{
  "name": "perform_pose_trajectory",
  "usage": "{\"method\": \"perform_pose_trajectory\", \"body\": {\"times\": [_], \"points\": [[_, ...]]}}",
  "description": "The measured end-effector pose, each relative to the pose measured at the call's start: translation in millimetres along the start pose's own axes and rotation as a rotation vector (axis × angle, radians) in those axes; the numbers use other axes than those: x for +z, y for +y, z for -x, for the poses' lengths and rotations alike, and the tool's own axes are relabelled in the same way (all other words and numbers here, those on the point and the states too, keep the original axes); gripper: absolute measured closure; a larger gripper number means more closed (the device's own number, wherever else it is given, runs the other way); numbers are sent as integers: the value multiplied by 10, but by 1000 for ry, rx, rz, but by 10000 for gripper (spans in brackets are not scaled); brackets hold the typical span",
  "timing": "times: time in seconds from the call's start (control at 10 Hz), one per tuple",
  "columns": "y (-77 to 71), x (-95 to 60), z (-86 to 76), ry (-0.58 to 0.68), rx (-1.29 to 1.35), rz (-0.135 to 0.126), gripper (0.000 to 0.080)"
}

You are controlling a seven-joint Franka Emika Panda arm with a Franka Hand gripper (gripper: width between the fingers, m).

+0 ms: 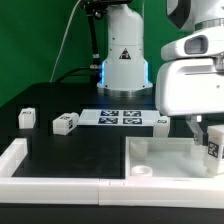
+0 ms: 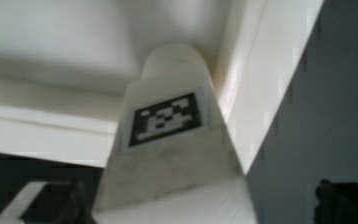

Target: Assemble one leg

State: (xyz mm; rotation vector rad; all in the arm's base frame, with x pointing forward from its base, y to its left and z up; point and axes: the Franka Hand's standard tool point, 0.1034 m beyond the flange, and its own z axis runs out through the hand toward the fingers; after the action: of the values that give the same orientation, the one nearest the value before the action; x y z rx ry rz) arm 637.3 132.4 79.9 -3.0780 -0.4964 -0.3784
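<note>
A leg (image 1: 213,146), a small white post with a black-and-white tag, stands upright at the right end of the large white tray-like piece (image 1: 160,155). My gripper (image 1: 207,133) hangs straight over it. In the wrist view the leg (image 2: 167,130) fills the middle and reaches toward the tray's white walls (image 2: 69,70). The dark fingertips (image 2: 345,198) sit either side of the leg with a gap on each side, so the gripper (image 2: 188,208) is open around it. Whether the leg's lower end sits in a socket is hidden.
Two more white legs (image 1: 26,118) (image 1: 65,123) lie on the black table at the exterior view's left. The marker board (image 1: 118,117) lies in front of the robot base, with another small white part (image 1: 160,122) at its right end. A white border (image 1: 25,160) runs along the front left.
</note>
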Motion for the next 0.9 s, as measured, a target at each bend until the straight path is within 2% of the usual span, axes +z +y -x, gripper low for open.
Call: {"method": "perform_pose_trajectory", "body": {"times": [0.2, 0.3, 0.4, 0.5, 0.7, 0.9], "points": [[9, 3, 3, 0, -3, 0, 177], [9, 4, 4, -1, -3, 0, 358], [10, 4, 4, -1, -3, 0, 358], [34, 7, 10, -2, 16, 1, 506], [53, 8, 13, -1, 53, 0, 506], [108, 8, 20, 1, 314, -17, 506]]}}
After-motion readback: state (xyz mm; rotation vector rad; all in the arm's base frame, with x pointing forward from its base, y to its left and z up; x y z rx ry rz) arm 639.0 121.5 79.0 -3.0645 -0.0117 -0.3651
